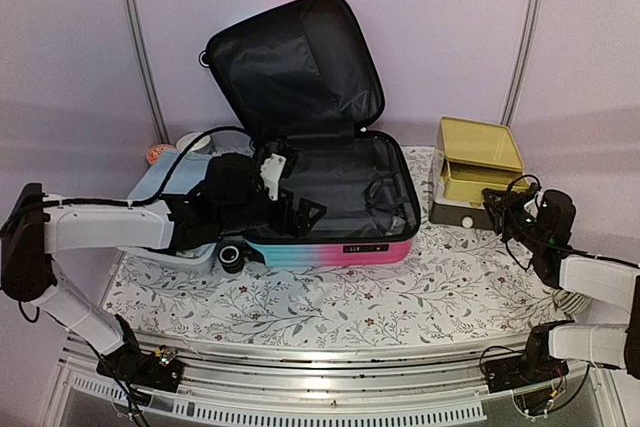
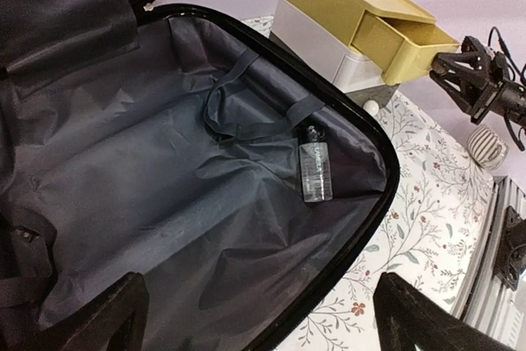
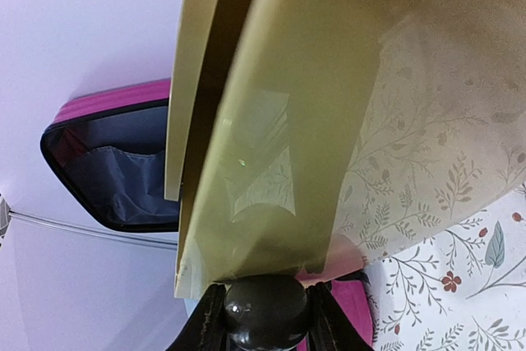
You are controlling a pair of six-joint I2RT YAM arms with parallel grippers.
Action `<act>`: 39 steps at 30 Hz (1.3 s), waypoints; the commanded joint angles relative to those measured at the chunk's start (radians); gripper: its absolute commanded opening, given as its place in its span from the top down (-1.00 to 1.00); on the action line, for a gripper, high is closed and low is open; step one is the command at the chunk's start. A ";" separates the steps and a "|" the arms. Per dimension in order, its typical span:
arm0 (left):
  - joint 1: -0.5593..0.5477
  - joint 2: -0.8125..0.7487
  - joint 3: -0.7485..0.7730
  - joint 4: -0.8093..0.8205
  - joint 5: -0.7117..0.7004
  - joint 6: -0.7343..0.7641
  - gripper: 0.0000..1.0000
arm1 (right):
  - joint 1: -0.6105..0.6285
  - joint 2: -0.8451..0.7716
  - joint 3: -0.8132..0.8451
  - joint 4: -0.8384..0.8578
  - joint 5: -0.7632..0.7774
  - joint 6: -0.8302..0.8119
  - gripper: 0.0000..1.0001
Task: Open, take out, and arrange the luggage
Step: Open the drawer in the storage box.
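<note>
Luggage (image 1: 330, 250) open, bottle (image 2: 315, 172) inside, right pincer (image 3: 263, 300) gripping drawer knob (image 3: 265, 314).

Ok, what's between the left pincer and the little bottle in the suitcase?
Nothing but bare, wrinkled black lining. The left wrist view shows the left pincer open over the suitcase floor, with the bottle lying farther in, near the rim.

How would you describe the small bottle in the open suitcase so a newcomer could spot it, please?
Start at the open luggage in the middle and look into its black-lined lower half. By the wall nearest the yellow drawer box, beside the loose straps, lies a small bottle: the only clear thing on the dark lining.
</note>
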 commanded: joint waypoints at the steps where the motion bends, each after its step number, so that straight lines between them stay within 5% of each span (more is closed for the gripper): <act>1: 0.012 0.065 0.068 0.019 0.028 0.051 -0.93 | -0.005 -0.086 -0.072 -0.175 -0.013 0.021 0.46; 4: 0.011 0.109 0.091 0.039 0.028 0.073 -0.92 | -0.002 -0.160 -0.078 -0.257 -0.004 0.008 0.39; 11: 0.012 0.250 0.179 0.059 0.139 0.111 -0.90 | -0.003 -0.213 -0.036 -0.358 0.000 -0.070 -0.64; 16: 0.003 0.397 0.299 -0.008 0.200 0.096 -0.80 | 0.000 -0.237 0.060 -0.528 -0.042 -0.223 -0.99; 23: -0.032 0.559 0.328 0.155 0.285 -0.019 -0.54 | 0.026 -0.357 0.176 -0.782 0.028 -0.428 -0.99; 30: -0.073 0.684 0.389 0.290 0.260 -0.075 -0.31 | 0.028 -0.429 0.228 -0.804 0.039 -0.508 -0.95; 39: -0.081 0.743 0.562 0.102 0.130 -0.095 -0.24 | 0.031 -0.383 0.377 -0.848 0.023 -0.648 -0.85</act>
